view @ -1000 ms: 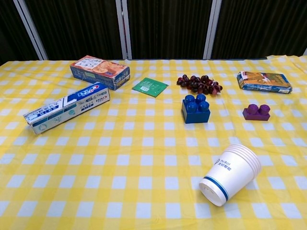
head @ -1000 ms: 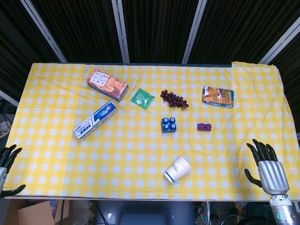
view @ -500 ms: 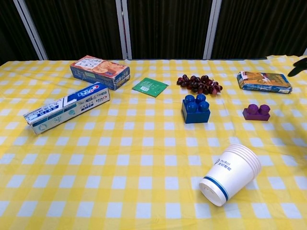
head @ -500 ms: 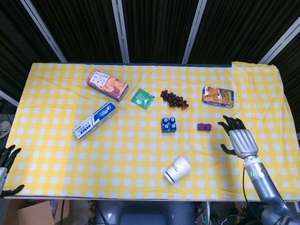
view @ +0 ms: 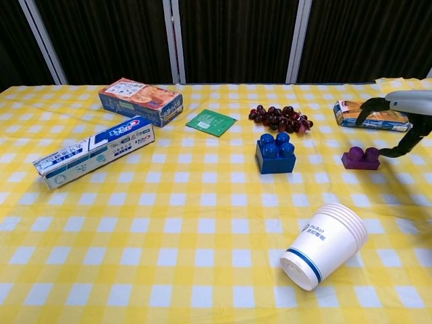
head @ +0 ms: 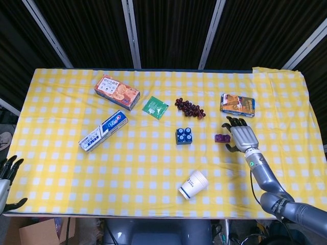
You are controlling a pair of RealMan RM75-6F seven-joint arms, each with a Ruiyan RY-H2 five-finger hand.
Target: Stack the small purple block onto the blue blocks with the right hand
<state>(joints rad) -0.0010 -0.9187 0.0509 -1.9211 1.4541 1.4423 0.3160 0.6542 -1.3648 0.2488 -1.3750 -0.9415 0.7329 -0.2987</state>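
Note:
The small purple block (head: 221,138) (view: 360,158) lies on the yellow checked cloth, right of the blue blocks (head: 184,136) (view: 275,153). My right hand (head: 241,135) (view: 401,115) hovers just right of and above the purple block, fingers spread and holding nothing. My left hand (head: 7,178) hangs off the table's front left corner, fingers apart and empty; the chest view does not show it.
A paper cup stack (head: 193,184) (view: 325,246) lies on its side in front of the blocks. Grapes (head: 189,107), a green packet (head: 155,107), a biscuit box (head: 117,92), a toothpaste box (head: 103,130) and a blue snack pack (head: 237,104) lie further back.
My right hand has come up from the front right table edge, moving left and back, to just beside the purple block. Nothing on the table has shifted.

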